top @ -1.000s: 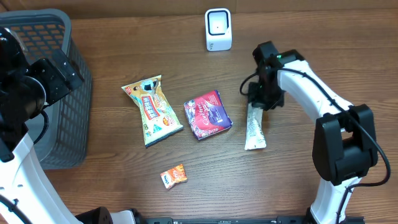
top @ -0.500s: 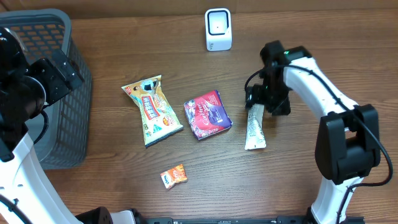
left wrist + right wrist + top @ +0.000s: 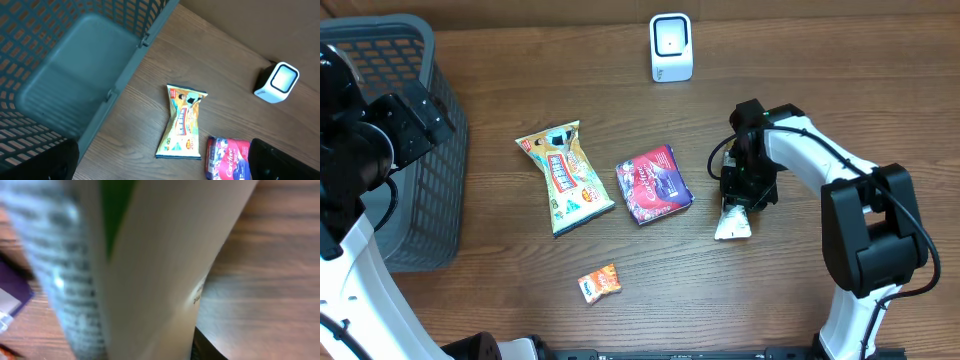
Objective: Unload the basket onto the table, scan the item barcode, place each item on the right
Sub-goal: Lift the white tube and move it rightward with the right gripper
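Overhead: right tool (image 3: 740,196) sat over the middle of the white sachet (image 3: 732,228), right of centre on the surface (image 3: 820,60). Scanner (image 3: 671,47) stood far centre, so the sachet likely needed carrying there.
Count: four packs (sachet, yellow snack bag (image 3: 566,176), purple pack (image 3: 654,184), small orange pack (image 3: 600,283)), one scanner, one basket (image 3: 420,180).

Left wrist: left tool (image 3: 162,167) released, empty, beside the basket.

Right wrist: sachet filled the frame, and the tool looked clenched on it.

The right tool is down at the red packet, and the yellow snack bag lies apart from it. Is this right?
Not quite. The right tool is down at the white packet, not the red packet. The yellow snack bag does lie apart. The overhead view shows it.
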Controlling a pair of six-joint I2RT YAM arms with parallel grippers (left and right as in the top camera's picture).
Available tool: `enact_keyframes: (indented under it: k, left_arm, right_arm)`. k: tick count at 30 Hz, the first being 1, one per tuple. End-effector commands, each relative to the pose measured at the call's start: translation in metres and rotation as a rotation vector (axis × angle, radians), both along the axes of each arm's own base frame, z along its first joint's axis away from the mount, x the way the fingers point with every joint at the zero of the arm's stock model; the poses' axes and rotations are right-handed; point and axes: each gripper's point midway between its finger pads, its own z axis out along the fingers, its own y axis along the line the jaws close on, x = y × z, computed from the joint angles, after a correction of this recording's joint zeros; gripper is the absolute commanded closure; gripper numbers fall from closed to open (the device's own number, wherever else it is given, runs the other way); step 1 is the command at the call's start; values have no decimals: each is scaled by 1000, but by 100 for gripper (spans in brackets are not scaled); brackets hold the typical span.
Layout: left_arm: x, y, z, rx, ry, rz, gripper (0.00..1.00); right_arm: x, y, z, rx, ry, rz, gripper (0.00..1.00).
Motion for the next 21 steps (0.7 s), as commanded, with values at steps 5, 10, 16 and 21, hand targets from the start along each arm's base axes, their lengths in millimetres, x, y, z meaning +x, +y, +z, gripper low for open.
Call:
enact_keyframes:
  k: [5,10,16,21]
  left_arm:
    - [-2,3,1,-4,-5,28,0]
    - [-2,3,1,-4,-5,28,0]
    - [-2,3,1,-4,-5,28,0]
    - [-2,3,1,-4,-5,28,0]
  right_arm:
    - [18,-16,47,-17,11,-23,75]
    - [23,-30,70,-95,1,-11,77]
    - [21,-32,71,-118,5,-16,87]
    - [15,-15,70,-146,-8,44,75]
